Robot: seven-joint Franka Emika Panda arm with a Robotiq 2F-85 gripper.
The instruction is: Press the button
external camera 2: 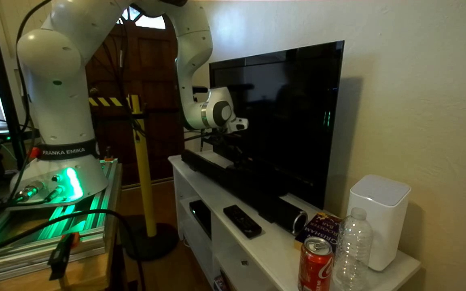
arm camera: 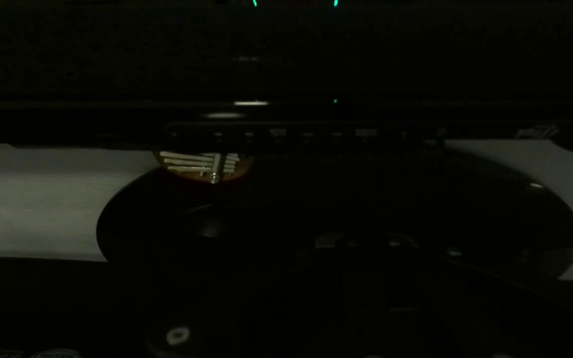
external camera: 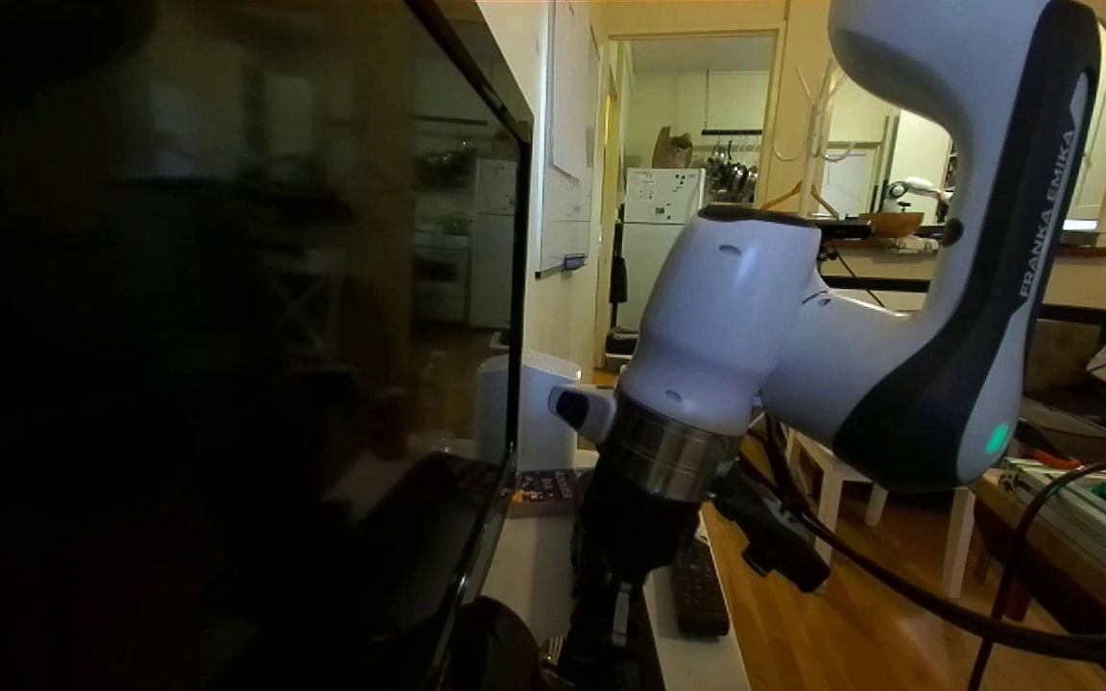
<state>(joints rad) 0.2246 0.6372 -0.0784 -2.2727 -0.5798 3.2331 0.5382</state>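
Low in front of the television [external camera 2: 281, 121], the claw [external camera: 606, 653] slants downward, already clenched. Above it in the wrist view, a strip of small pale marks [arm camera: 307, 133] runs along the television's bottom edge; the button is probably among these, though which one is meant I cannot say. I would expect a small, stiff key with short travel, set in glossy plastic that a tip could skid across. It offers nothing to grasp: better a closed tip, pushed squarely and gently at one mark, since the television looks fragile and might rock on its rounded base [arm camera: 142, 219]. Farther out, something with metal tines [arm camera: 197, 166] shows just below the strip, the soundbar [external camera 2: 245, 190] lies lengthwise before the base, and the remote [external camera 2: 242, 221] rests near that soundbar on the white stand [external camera 2: 277, 242].
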